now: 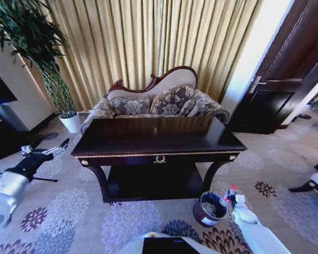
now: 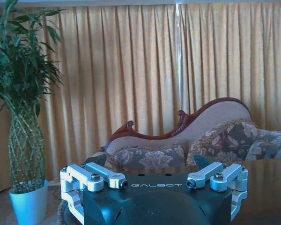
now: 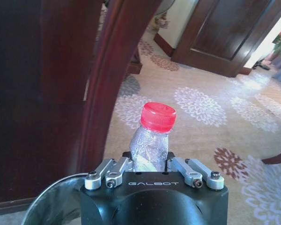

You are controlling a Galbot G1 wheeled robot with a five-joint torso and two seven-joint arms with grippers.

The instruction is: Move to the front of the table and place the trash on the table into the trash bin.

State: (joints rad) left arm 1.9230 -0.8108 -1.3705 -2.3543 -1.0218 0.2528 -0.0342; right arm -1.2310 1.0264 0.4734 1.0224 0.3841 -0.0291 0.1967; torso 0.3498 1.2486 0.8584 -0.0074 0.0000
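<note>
**Bottle in my right jaws, beside the bin**

Far left: tall green plant [image 1: 34, 47] with a lattice-woven stem in a white pot [image 1: 70, 123], on the floor by the pleated gold curtain [image 1: 148, 37].

My left gripper [image 1: 63, 144] hangs out over the carpet, left of the bench and clear of it. Jaws spread wide, nothing in them. In the left wrist view the same gripper [image 2: 154, 182] points at the sofa and the plant.

Centre: the bench [image 1: 159, 138], dark glossy wood, rectangular top, gold edge trim, gold emblem on the front, curved legs, lower shelf. Behind it, just beyond the far edge, a floral upholstered sofa [image 1: 159, 100] with carved dark wood back.

Right of centre, on the patterned floral carpet [image 1: 85, 211] by the bench's right front leg: the trash bin [image 1: 209, 208], small, round, dark, pale rim, white label on its side. Something pale inside; can't tell what.

My right gripper [image 1: 234, 199] sits just beside the bin's right edge, jaws closed on the bottle [image 3: 151, 140]: clear crinkled plastic, ribbed red cap, upright. In the right wrist view the bin rim curves low beside the gripper and the curved dark bench leg [image 3: 110, 79] stands close ahead.

Far right: dark wooden door [image 1: 286, 74].
</note>
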